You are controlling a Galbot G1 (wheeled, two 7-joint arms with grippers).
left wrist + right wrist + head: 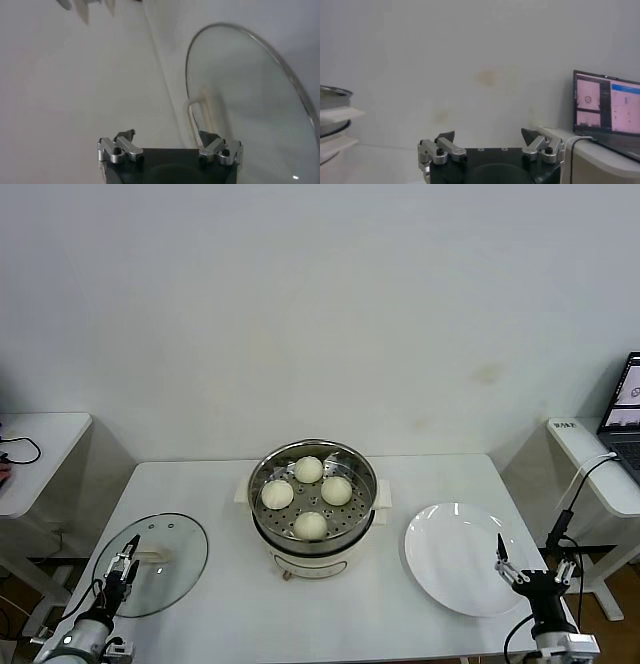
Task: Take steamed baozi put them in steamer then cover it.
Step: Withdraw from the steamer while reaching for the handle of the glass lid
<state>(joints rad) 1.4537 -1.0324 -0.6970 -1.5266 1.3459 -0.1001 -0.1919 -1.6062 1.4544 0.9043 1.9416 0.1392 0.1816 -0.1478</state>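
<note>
The shiny steamer (366, 467) stands uncovered mid-table on its cream base. Several cream-white steamed baozi (309, 469) lie on its perforated tray. The cover (170, 536), a clear glass lid with a cream handle (150, 555), lies flat on the table to the steamer's left. My left gripper (124, 556) hovers open at the lid's near left part. In the left wrist view the left gripper (167, 137) is empty, with the cover (250, 100) and its handle (200, 107) just ahead. My right gripper (533, 556) is open and empty at the table's near right; the right wrist view shows the right gripper (489, 135) pointing at the wall.
An empty white plate (455, 559) lies right of the steamer, beside my right gripper. Side tables stand left (40, 444) and right (590, 464) of the work table. A laptop (605, 105) sits on the right one. A wall closes the back.
</note>
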